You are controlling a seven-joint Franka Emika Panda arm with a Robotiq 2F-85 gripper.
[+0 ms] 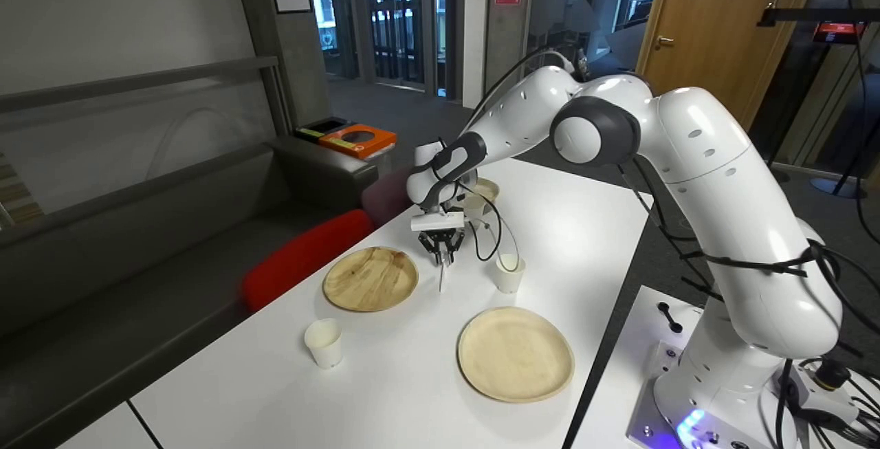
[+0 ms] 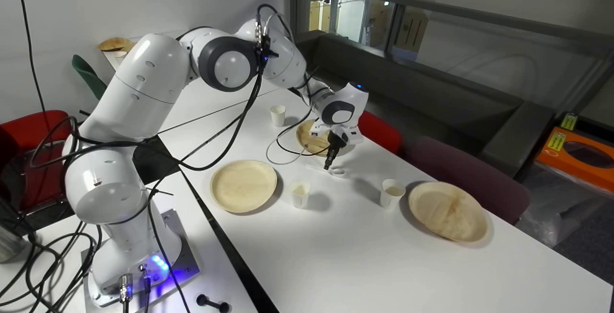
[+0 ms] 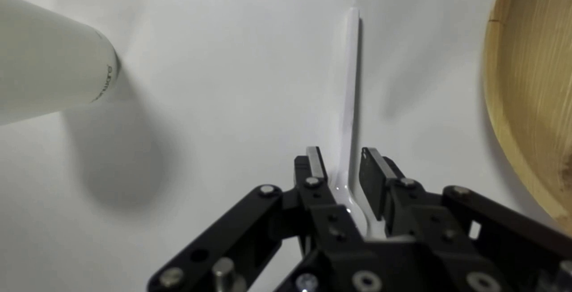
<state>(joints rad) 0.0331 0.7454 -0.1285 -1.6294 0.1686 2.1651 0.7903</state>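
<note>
Cup (image 3: 53, 61) upright, contents unclear, wooden plate (image 3: 540, 68) nearby, end effector (image 3: 342, 155) narrowly parted over spoon (image 3: 351, 73)

In an exterior view, the windows (image 1: 388, 9) near twelve o'clock glow brightly, while the sofa (image 1: 172, 249) toward nine looks dim. The tabletop (image 1: 577, 229) shines pale. In the wrist view, a cup (image 3: 49, 64) casts a broad, soft-edged shadow toward five o'clock, and tiny glints dot the white utensil (image 3: 349, 90) at its six o'clock end.
</note>
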